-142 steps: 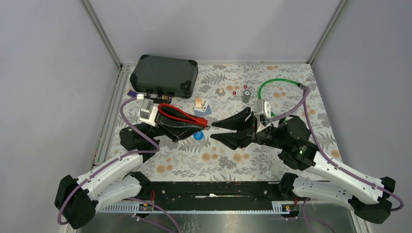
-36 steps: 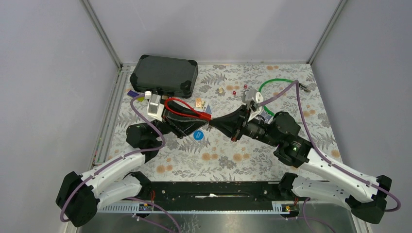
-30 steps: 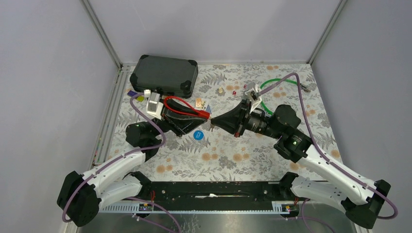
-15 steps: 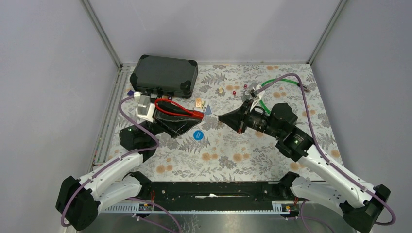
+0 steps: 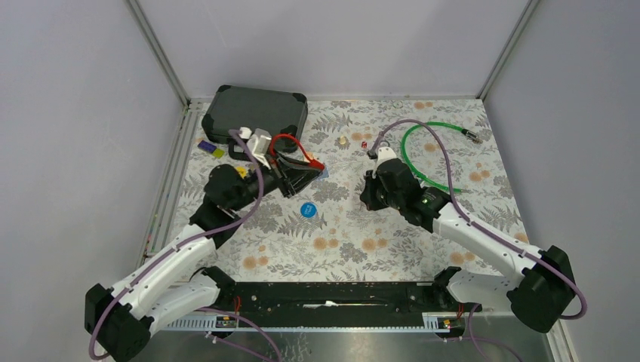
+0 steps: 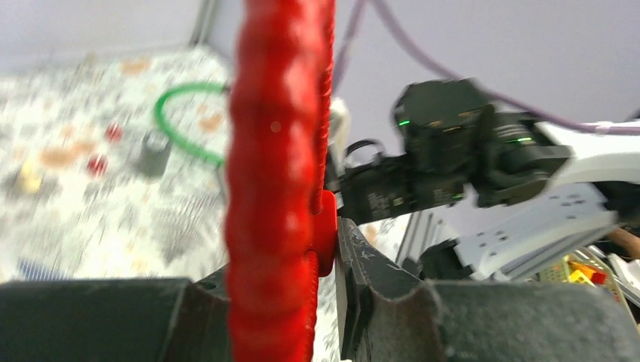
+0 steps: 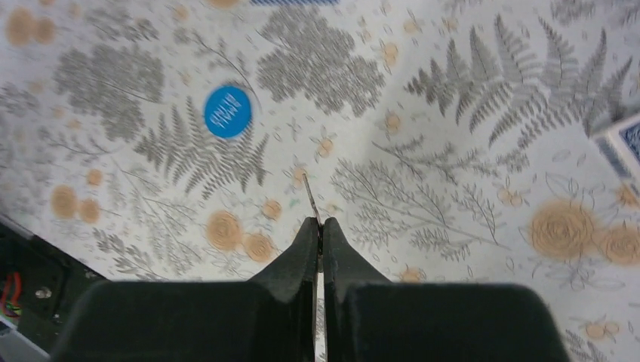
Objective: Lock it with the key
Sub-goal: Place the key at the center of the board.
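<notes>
Right wrist cam shows the right fingers [image 7: 300, 253] pinched shut on the key [image 7: 312, 202], hidden overhead; left fingers [image 6: 377, 294] clamp a blurry red lock [image 6: 279, 151].

Lab test cell — grey panel walls [image 5: 68, 113], aluminium frame [image 5: 157, 53], floral-cloth table [image 5: 340, 241].

Lock: red cable lock [image 5: 290, 148], a thick ribbed cable bent into a loop that ends in a small red body.
Lock pose: gripped in the left tool [image 6: 281, 302], loop rising out of the jaws.
Key: thin metal key [image 7: 311, 202], seen edge-on.
Key pose: pinched in the closed right tool [image 7: 317, 228], tip sticking out past the fingertips.
Spacing: well apart.
</notes>
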